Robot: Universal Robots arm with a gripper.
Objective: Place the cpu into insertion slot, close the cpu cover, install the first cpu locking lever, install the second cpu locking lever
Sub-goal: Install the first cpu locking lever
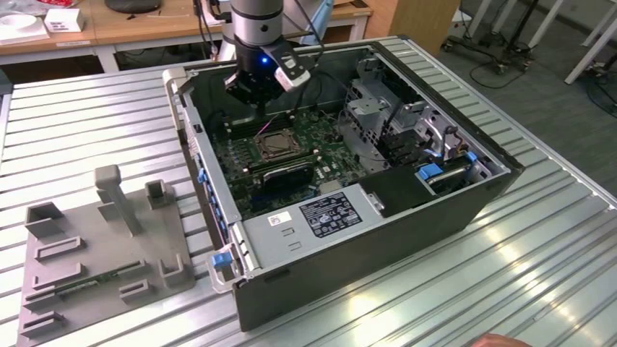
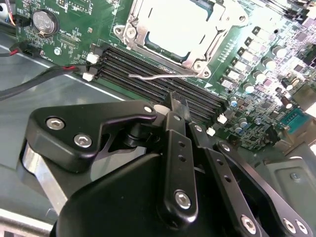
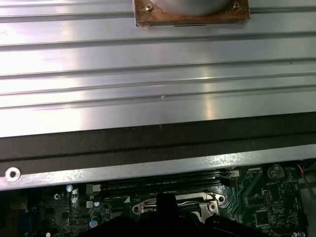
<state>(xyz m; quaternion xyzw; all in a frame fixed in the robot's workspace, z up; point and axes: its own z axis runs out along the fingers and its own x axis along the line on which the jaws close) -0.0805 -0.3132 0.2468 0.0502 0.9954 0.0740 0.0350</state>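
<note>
The cpu (image 2: 177, 22) lies in the insertion slot (image 1: 273, 145), just left of centre in the exterior view, under the lowered cpu cover (image 2: 134, 25); one locking lever (image 2: 148, 75) looks unlatched; the gripper (image 2: 177, 102) hangs nearby, jaws pressed together, holding nothing.

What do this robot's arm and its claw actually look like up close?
The arm is a smooth silver-grey tube with a blue glowing dot at the wrist and a small white box fixed beside it. The gripper is matte black: flat linked bars pinned with shiny silver screws, mounted over a bright metal collar.
</note>
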